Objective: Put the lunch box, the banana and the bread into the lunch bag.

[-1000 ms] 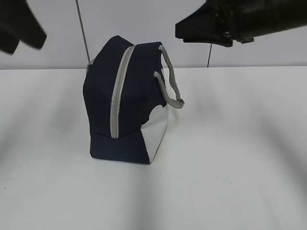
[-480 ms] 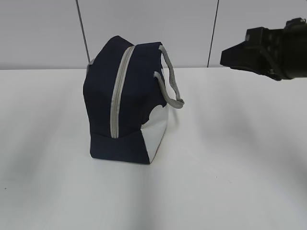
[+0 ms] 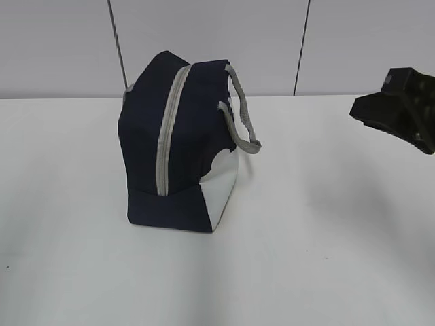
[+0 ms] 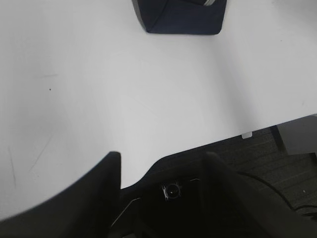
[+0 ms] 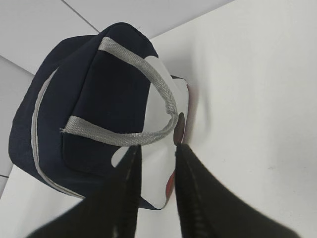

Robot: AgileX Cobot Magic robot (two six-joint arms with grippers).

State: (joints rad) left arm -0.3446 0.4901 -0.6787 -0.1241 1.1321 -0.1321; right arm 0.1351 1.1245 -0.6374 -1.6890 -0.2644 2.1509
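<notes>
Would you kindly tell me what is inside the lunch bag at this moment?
That cannot be seen. The lunch bag stands on the white table with its grey zipper closed along the whole visible length, so the fabric hides the inside. No lunch box, banana or bread shows anywhere.

Lunch bag [image 4: 181, 17] bottom edge at top; white table [image 4: 124, 89]; fingers [image 4: 106, 173] apart, empty.

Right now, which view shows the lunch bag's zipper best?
The exterior view: the zipper runs shut down the lunch bag facing it. The right wrist view catches only its curved edge; the left wrist view shows just the bag's bottom corner.
</notes>
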